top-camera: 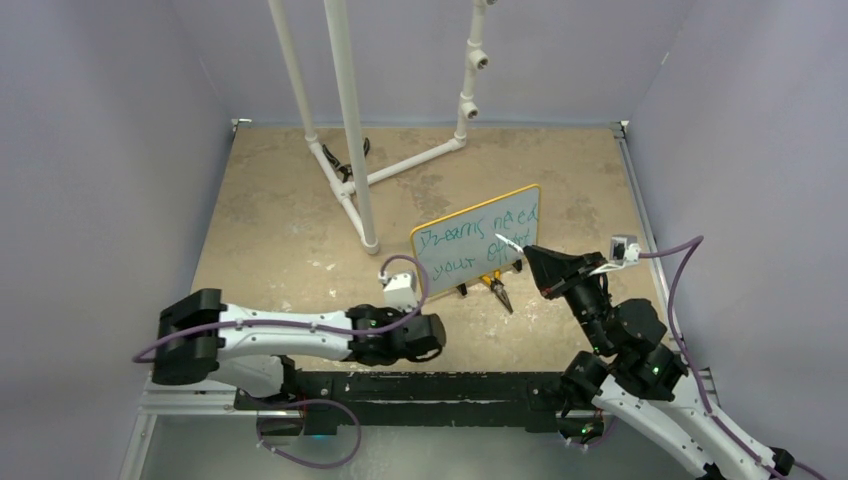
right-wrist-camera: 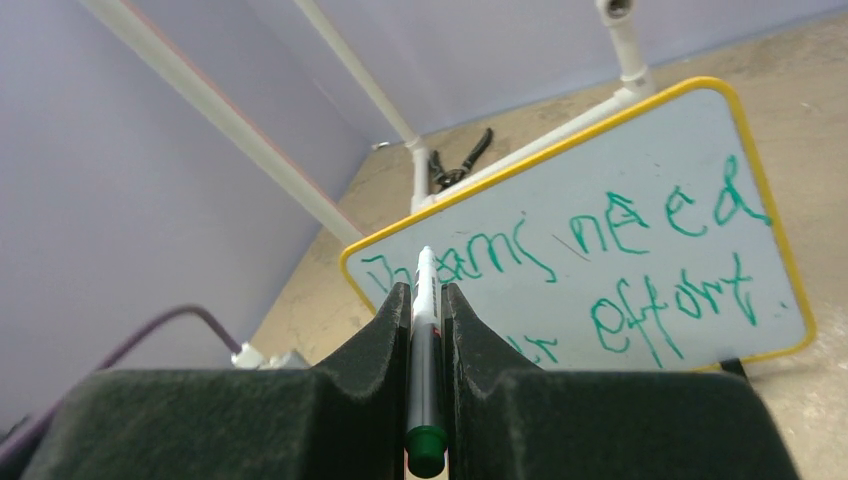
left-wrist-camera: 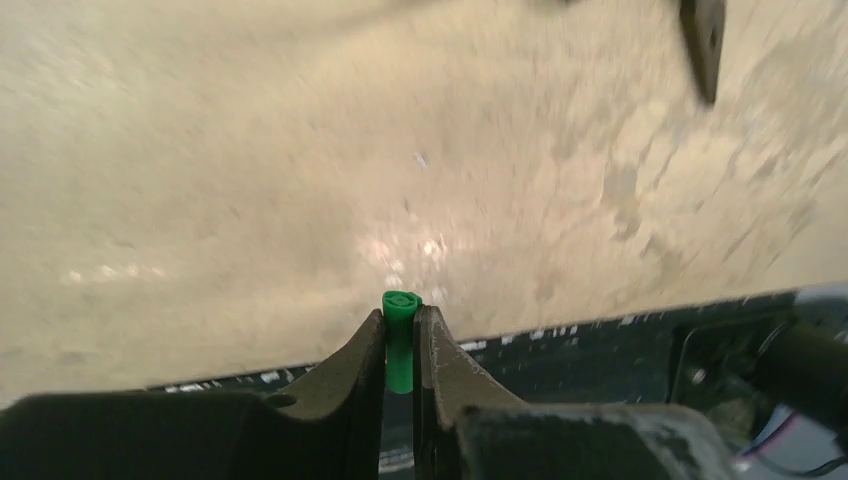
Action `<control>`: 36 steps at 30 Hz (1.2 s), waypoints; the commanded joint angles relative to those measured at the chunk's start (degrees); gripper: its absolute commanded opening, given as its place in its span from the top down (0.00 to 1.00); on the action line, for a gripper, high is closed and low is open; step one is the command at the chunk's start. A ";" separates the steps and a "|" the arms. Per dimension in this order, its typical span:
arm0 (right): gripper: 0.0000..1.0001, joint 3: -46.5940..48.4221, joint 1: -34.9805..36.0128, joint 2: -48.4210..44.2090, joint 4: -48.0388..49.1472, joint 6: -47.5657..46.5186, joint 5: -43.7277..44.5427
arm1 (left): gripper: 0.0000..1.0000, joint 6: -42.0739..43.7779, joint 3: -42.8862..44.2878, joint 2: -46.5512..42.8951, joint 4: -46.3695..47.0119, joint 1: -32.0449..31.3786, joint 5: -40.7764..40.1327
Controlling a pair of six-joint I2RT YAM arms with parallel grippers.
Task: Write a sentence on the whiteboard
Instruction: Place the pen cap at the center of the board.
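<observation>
**Clerk:** Entry one?

**Keeper:** The whiteboard, yellow rim. It stands on black feet on the tan table, right of centre and just right of the white pipe frame, set at an angle to the table's edges.

**Clerk:** Markings?

**Keeper:** The sentence in green, two lines: "Dreams need" above, "your effort." below (from the right wrist, the fingers cover part of the lower line).

**Clerk:** Entry two?

**Keeper:** The right gripper, just right of the board and facing it. Its jaws are clamped on a marker with a white barrel and a green end nearest the camera. The pale tip points at the board's face. I cannot tell whether the tip touches.

**Clerk:** Entry three?

**Keeper:** The left gripper, low over the table near its front edge, left of the board and apart from it. Its jaws are pinched together on a small green cap, open end outward.
</observation>
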 commanded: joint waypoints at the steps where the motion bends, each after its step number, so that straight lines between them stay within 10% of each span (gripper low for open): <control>1: 1.00 -0.93 0.12 -0.77 6.43 -3.44 -6.75 | 1.00 1.86 -7.14 -8.29 4.30 5.30 -8.57; 12: 1.00 -3.83 0.12 5.68 17.32 -2.55 -13.29 | 1.00 5.13 -20.56 -13.37 21.43 16.96 -8.46; 24: 1.00 -3.35 0.05 15.96 28.78 -2.30 -16.73 | 0.40 13.02 -23.82 -20.43 24.34 20.27 -8.46; 30: 1.00 -4.84 0.09 17.33 39.76 -1.68 -15.99 | 0.34 27.33 -16.33 -30.34 24.03 20.27 -11.04; 36: 1.00 -4.98 0.05 20.66 48.19 -1.23 -16.47 | 0.32 41.24 -10.31 -33.66 43.56 20.27 1.91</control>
